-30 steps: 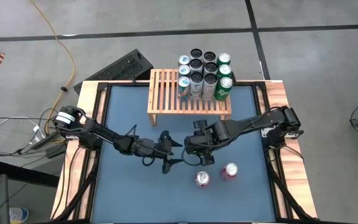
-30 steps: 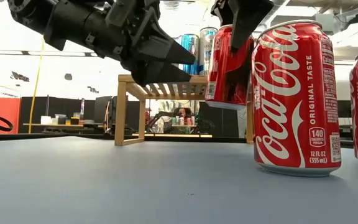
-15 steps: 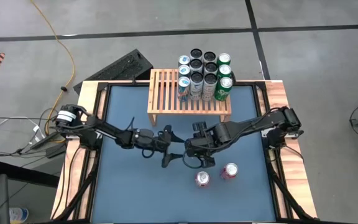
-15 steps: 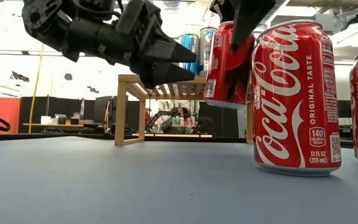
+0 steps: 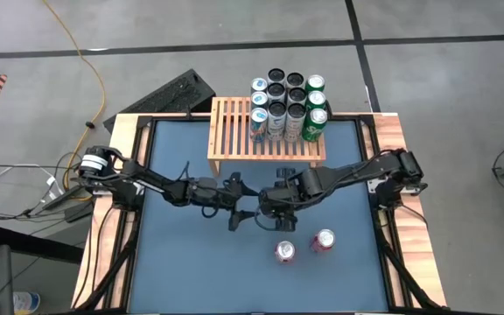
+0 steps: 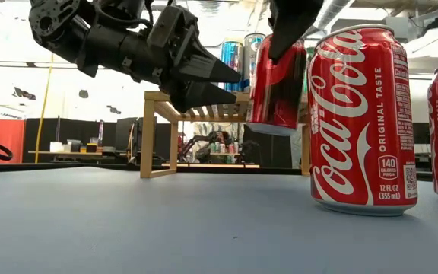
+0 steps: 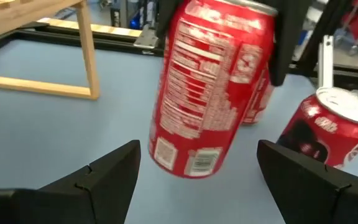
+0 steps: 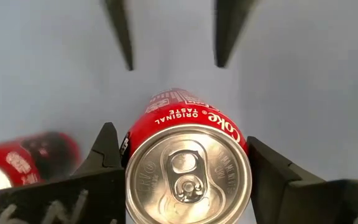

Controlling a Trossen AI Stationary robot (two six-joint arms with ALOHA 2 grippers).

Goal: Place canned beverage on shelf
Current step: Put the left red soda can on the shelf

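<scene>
Right gripper (image 8: 185, 186) is clamped on a red Coca-Cola aluminium can (image 6: 278, 80), fingers on either side of the can just below its top rim. Can is held clear of the blue table mat (image 5: 182, 262), hanging slightly tilted, mid-table, in front of the low light-wood slatted shelf (image 5: 234, 131).

Left gripper (image 7: 197, 180) is wide open, holding nothing. Its two dark fingers (image 7: 98, 180) point at the held can from the side, one on each side of the can's lower end, not touching it. In the high view both grippers meet near table centre, left gripper (image 5: 239, 208) just beside right gripper (image 5: 274, 206).

Shelf sits at the far edge of the table. Its right part holds a cluster of upright cans (image 5: 289, 105): silver/blue ones, dark-topped ones, and green ones at the right end. Left half of the slats is bare.

Two more red Coca-Cola cans stand upright on the mat near the right arm: one (image 5: 284, 252) nearer centre, the other (image 5: 324, 240) just beside it, apart from the held can.
</scene>
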